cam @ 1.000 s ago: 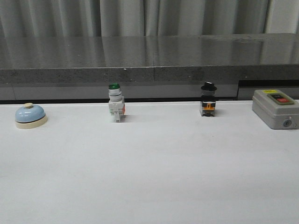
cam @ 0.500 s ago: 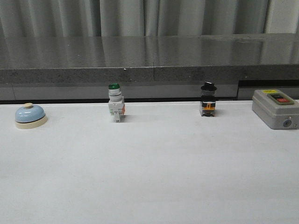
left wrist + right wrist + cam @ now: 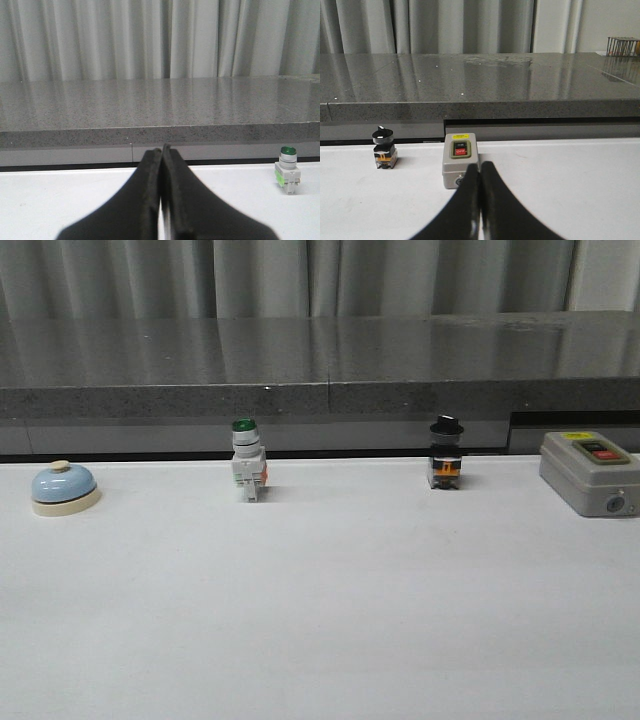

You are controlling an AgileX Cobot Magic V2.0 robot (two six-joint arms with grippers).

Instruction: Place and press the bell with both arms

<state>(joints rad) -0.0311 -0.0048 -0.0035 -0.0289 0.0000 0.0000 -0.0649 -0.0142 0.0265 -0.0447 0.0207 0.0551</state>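
The bell (image 3: 65,487) is sitting upright at the far left of the white table (image 3: 320,620), near the back edge, well apart from the green-capped push-button switch (image 3: 248,460), the black-knobbed selector switch (image 3: 446,454) and the grey box with red button (image 3: 591,472). It is not being touched by anything.

The left gripper (image 3: 161,155) is being held with fingers pressed together, nothing between them; only the green-capped switch is being seen past it. The right gripper (image 3: 479,172) is likewise closed and empty, pointing at the grey box.

Judgement: the bell is likely light and rigid, and the glossy dome is probably slippery and sloped. A grip low across the cream base is being favoured over the dome. The cream button on top is best left for the pressing arm.
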